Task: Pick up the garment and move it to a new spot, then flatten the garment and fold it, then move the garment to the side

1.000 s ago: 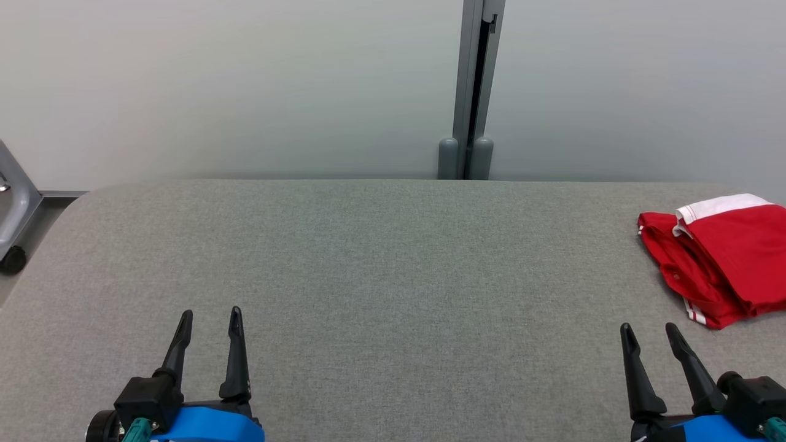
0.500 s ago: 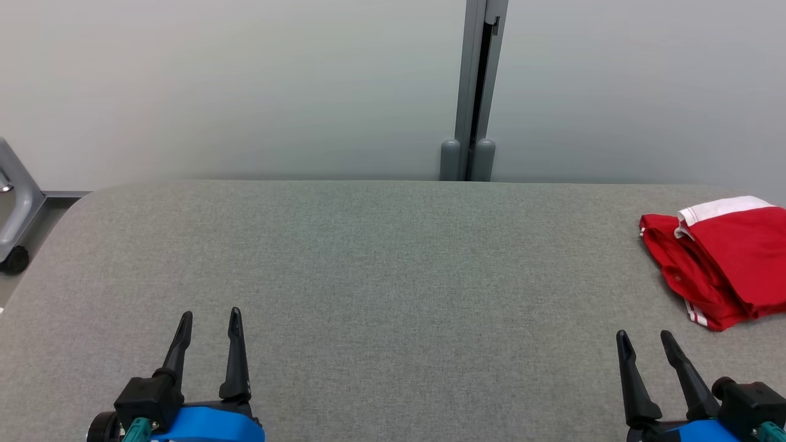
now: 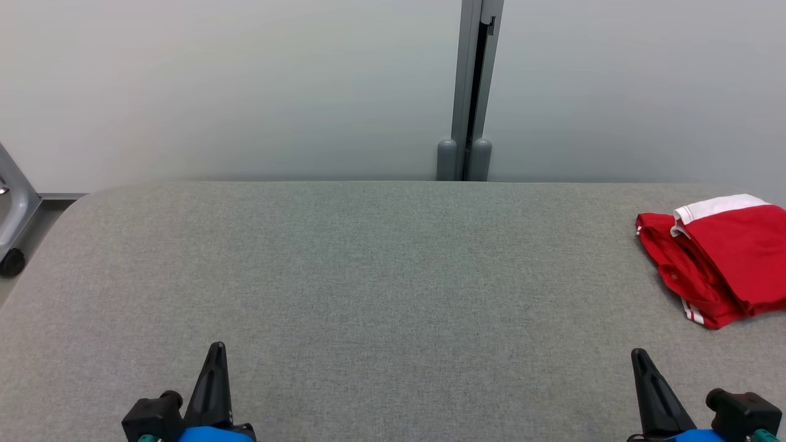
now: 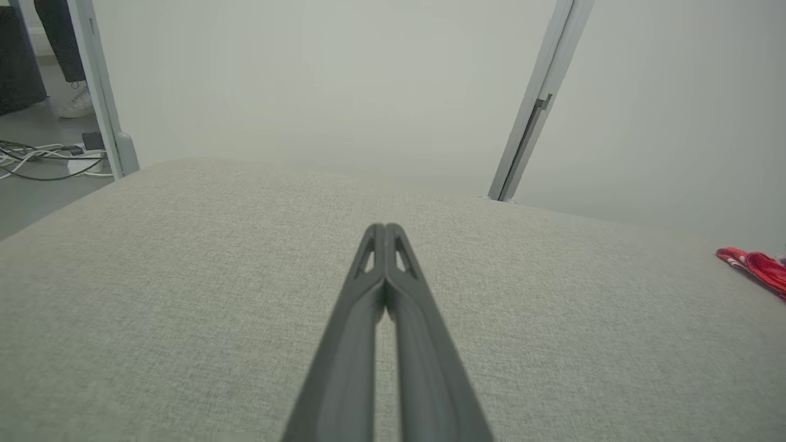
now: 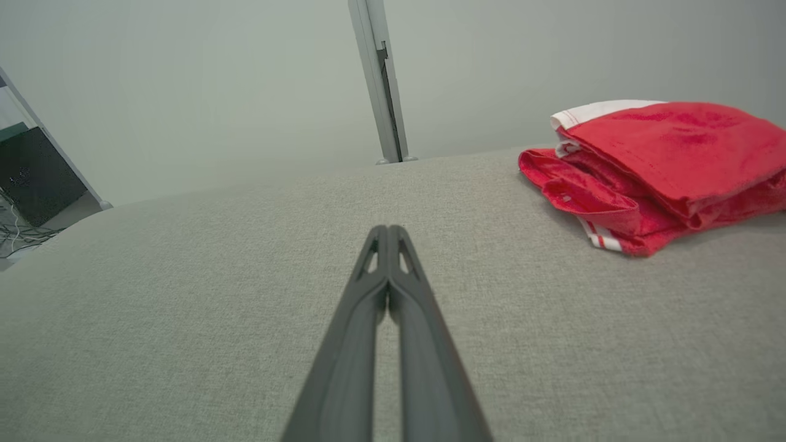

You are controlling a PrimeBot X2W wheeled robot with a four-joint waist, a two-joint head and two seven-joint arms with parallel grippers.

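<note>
Seemingly done: the red shirt [image 3: 724, 258] lies folded — I think, since its far edge is cut off — on the table [image 3: 368, 276], set aside ahead and right of the right fingers [image 3: 654, 396]. These and the left fingers [image 3: 212, 380] are pressed together, holding nothing.

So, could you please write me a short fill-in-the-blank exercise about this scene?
1. The folded garment is mostly ____ with white trim.
2. The left gripper and the right gripper both have their jaws ____.
3. On the grey table, the garment lies nearer the ____ gripper.

Missing words: red; shut; right.
</note>
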